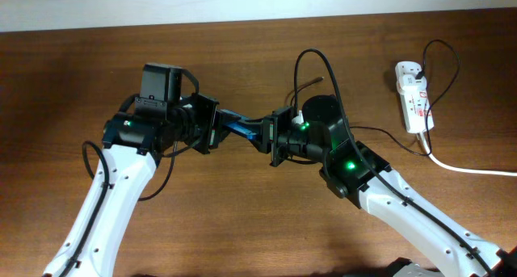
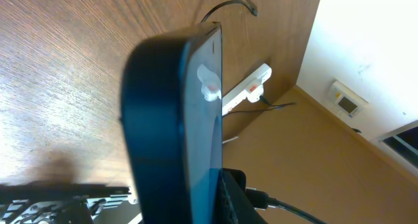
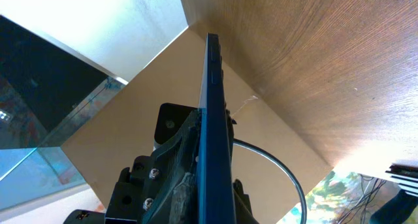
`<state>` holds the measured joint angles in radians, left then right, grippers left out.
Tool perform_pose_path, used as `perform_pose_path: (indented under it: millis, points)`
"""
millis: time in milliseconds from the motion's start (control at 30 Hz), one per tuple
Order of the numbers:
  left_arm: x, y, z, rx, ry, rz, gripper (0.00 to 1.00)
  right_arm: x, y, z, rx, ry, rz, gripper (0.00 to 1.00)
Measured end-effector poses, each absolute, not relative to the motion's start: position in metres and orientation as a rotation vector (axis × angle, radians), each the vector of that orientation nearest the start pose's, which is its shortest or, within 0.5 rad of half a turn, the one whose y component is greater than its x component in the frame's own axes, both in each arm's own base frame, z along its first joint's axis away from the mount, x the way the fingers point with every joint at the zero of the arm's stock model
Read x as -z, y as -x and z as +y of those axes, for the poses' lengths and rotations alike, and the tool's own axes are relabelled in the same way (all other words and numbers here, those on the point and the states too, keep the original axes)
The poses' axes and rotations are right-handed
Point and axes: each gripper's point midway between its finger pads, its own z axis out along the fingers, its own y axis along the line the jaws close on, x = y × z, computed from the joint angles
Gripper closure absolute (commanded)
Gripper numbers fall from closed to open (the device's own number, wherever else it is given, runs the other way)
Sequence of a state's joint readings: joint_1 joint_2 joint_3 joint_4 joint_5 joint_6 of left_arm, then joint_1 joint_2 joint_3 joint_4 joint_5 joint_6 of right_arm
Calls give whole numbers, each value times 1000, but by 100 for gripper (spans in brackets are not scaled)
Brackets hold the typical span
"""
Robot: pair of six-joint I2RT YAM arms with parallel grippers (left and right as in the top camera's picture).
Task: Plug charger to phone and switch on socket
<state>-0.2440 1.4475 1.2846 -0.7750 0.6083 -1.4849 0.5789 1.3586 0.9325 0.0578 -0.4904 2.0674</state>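
Slim, glossy blue phone (image 1: 239,128) is held edge-on above the wood-grain table (image 1: 97,75), well apart from the white oblong socket (image 1: 411,95). It is clamped end-to-end by left gripper (image 1: 216,125) and right gripper (image 1: 266,137). Thin black charger (image 2: 228,3) lies curled near the socket.

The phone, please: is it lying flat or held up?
Held up, on edge: the phone spans the left gripper and right gripper, above the table.
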Motion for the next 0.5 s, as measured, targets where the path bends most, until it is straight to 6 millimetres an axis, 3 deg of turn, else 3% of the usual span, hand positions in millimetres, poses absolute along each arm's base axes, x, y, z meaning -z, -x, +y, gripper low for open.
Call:
perform_pose_path:
  millis: [333,500]
  points:
    - [-219,-330,-184,1287,1440,2533,100,-239,-307,299,-1871,-1412,2259,78]
    - [-219,-330,-184,1276,1379,2548,100,-239,-304,301,-1871,-1381,2277,66]
